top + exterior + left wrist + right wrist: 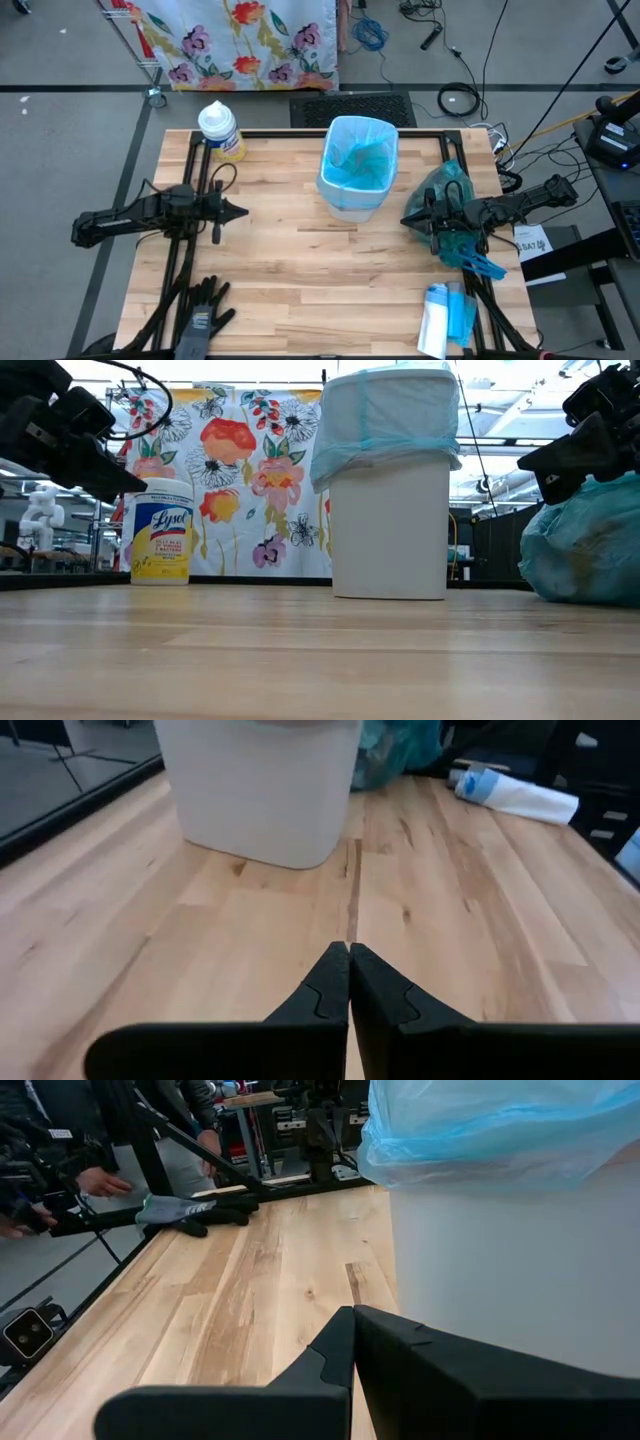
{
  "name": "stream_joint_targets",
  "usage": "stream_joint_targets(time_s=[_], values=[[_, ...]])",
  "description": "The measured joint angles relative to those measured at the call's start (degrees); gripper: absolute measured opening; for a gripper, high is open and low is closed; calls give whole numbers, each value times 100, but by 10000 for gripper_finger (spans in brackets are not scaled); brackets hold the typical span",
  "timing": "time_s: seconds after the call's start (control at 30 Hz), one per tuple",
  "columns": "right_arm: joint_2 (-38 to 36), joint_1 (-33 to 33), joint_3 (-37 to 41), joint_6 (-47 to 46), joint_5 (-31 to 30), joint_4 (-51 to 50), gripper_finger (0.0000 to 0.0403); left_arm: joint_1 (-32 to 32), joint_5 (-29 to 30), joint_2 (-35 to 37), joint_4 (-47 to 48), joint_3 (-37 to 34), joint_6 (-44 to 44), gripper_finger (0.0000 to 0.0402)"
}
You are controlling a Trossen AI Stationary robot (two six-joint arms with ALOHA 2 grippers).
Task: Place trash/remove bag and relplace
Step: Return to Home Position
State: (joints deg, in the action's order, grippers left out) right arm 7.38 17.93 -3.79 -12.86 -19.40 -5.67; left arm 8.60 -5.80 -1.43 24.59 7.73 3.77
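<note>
Jaws of my left gripper (pixel 349 950) and right gripper (pixel 354 1312) meet, empty. Seemingly only parking remains: new liner (pixel 385 420) in bin (pixel 390 530), full bag (pixel 585 555) out.

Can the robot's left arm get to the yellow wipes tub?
Probably yes. The wipes tub stands at the table's back edge, near the left arm, with nothing standing between. Its jaws are shut, so they'd need to open first.

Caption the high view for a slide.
Lined bin mid-table; left gripper, right gripper shut; filled bag under right arm.
</note>
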Motion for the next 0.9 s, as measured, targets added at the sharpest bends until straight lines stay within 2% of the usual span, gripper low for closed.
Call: stream_joint_targets(time_s=[0.9], values=[[0, 0, 0, 4, 2, 24, 0, 0, 0, -2, 1, 0, 179, 6]])
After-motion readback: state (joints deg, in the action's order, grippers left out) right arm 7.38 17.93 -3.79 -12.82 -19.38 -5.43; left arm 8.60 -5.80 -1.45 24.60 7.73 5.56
